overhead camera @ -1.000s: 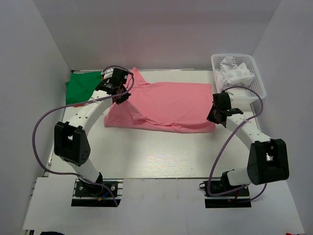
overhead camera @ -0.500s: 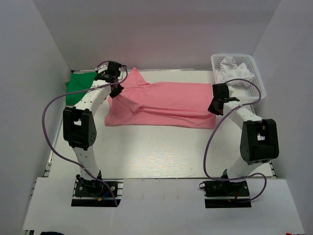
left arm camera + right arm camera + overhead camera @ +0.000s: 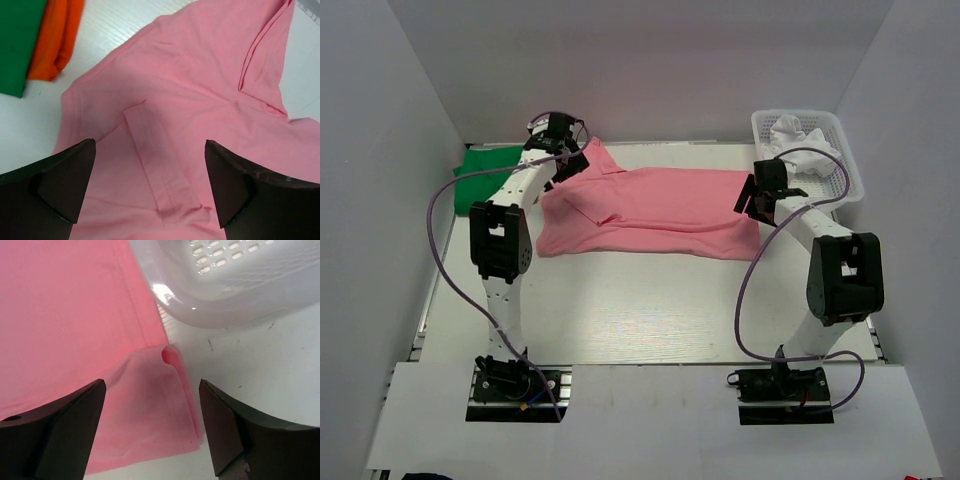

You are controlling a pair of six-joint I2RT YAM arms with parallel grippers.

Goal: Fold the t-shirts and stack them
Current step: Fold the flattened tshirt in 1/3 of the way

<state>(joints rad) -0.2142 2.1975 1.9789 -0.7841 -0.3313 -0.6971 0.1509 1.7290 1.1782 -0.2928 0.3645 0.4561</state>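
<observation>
White tabletop [image 3: 620, 320] carries the pink t-shirt [image 3: 660, 210]. Left gripper [image 3: 150, 187] at its ten o'clock and right gripper [image 3: 152, 425] at three o'clock both hover released, grasping nothing.

bright, even light from overhead. soft shadow along the near edge of the pink t-shirt [image 3: 650, 205]; faint pink cast on the wall [image 3: 620, 100] behind it. glare spot on the basket [image 3: 225, 295] beside it. dark fingers [image 3: 50, 190] slightly soft.

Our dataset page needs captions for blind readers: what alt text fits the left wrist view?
A pink shirt lies spread on the table, a sleeve folded over it, filling most of the view. The open left gripper frames it from below; a green shirt and an orange shirt sit at top left.
</observation>
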